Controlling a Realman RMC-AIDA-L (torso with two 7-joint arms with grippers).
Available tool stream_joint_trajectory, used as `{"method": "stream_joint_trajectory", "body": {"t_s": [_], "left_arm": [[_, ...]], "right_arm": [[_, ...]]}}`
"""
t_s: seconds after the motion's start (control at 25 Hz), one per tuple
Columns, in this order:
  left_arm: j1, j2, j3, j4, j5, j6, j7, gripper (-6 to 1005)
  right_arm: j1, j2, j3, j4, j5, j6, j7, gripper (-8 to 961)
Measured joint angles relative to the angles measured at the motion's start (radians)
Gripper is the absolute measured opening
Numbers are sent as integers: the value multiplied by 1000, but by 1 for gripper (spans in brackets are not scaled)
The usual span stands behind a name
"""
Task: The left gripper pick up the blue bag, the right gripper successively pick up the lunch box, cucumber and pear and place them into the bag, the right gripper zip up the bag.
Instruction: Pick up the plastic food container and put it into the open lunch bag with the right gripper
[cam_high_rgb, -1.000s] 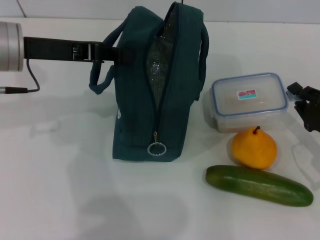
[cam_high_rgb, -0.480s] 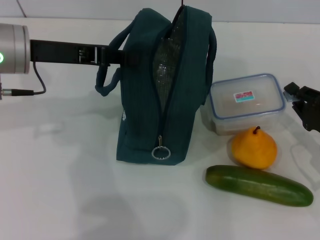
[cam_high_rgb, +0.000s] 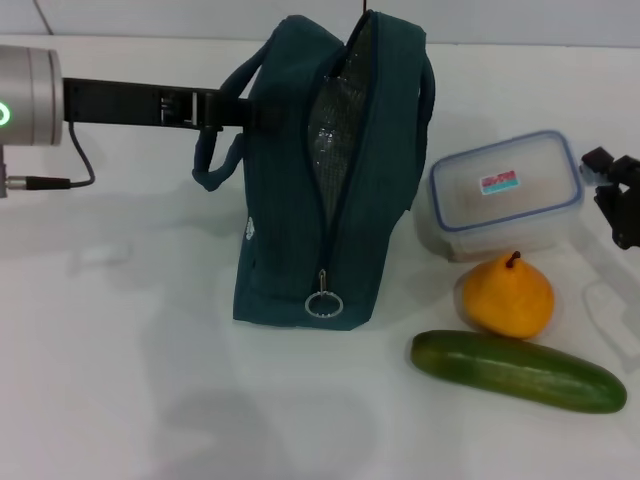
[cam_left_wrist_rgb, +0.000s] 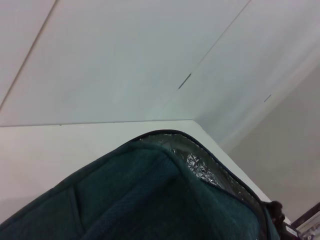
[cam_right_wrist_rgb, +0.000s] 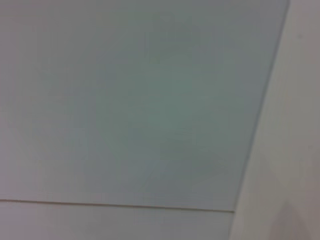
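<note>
The blue bag (cam_high_rgb: 300, 200) stands upright on the white table, its zipper open and silver lining showing. My left gripper (cam_high_rgb: 240, 110) reaches in from the left and is shut on the bag's upper left side by the handle. The left wrist view shows the bag's (cam_left_wrist_rgb: 150, 205) top edge close up. The lunch box (cam_high_rgb: 505, 195) sits tilted to the right of the bag, with my right gripper (cam_high_rgb: 598, 168) shut on its right edge. The pear (cam_high_rgb: 507, 296) lies in front of the box, and the cucumber (cam_high_rgb: 517, 371) lies in front of the pear.
The zipper's ring pull (cam_high_rgb: 324, 304) hangs at the bag's lower front. The left arm's silver wrist (cam_high_rgb: 25, 95) and its cable (cam_high_rgb: 60, 182) sit at the far left. The right wrist view shows only plain pale surfaces.
The bag shifted slightly right and leans slightly more that way. The right gripper rose a little, and the lunch box tilted and moved up and right with it.
</note>
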Motion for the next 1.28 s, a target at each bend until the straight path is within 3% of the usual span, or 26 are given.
{"method": "stream_joint_trajectory", "body": {"t_s": [0.48,1.28], "left_arm": [[-3,-1,0,-4,8,-12,2,75],[-11,-1,2,-14,17,-14,1,77]], "right_arm": [[-3,0,62,23,6,-23,50,100],[-41,0,109,13,21,-210,91,102]]}}
